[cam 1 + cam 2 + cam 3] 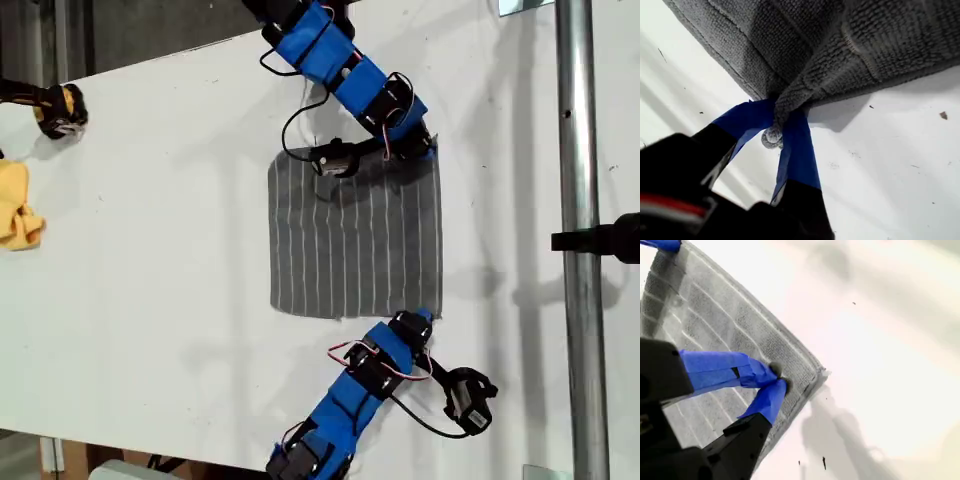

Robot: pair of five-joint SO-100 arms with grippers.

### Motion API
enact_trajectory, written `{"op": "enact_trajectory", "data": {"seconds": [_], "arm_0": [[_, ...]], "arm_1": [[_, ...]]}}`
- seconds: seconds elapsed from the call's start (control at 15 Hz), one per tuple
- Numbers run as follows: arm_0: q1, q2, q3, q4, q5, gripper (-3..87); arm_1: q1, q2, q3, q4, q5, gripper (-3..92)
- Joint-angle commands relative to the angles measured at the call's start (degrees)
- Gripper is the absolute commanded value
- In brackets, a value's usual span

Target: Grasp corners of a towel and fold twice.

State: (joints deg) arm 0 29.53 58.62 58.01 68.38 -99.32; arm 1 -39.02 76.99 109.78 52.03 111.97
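The towel (355, 240) lies mid-worktop (150, 250). My first hand (777, 127) is clamped on its bunched corner (771, 138), lifted slightly; my second hand (777, 377) pinches the towel beside its flat corner (820, 374)

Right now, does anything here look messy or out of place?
Mostly tidy. The towel lies flat on the table, with a claw at each of two corners on the exterior view's right. The one stray item is a crumpled yellow cloth at that view's left edge, away from the work.
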Motion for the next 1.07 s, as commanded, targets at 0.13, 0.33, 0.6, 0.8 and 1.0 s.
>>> {"op": "enact_trajectory", "data": {"seconds": [0.13, 0.33, 0.6, 0.8, 1.0], "arm_0": [[-2.29, -0.88, -3.16, -2.37, 2.81, 1.5], [-1.93, -3.08, -4.39, -3.08, 4.48, 18.7], [-1.05, -3.34, -4.31, -4.31, 6.24, 26.5], [-1.41, -3.69, -2.9, 2.37, 4.57, 27.2], [-2.46, -8.26, -3.43, 5.01, 4.75, 27.1]], "arm_1": [[0.18, 0.97, -0.18, 1.23, -0.18, -0.1], [0.09, 0.88, -0.18, 1.41, 0.0, -0.1], [0.18, 0.79, -0.18, 1.23, 0.09, -0.1], [-0.35, 0.62, -0.18, 1.14, 0.79, -0.1], [-0.88, 0.53, -0.18, 1.05, 1.49, -0.1]]}}
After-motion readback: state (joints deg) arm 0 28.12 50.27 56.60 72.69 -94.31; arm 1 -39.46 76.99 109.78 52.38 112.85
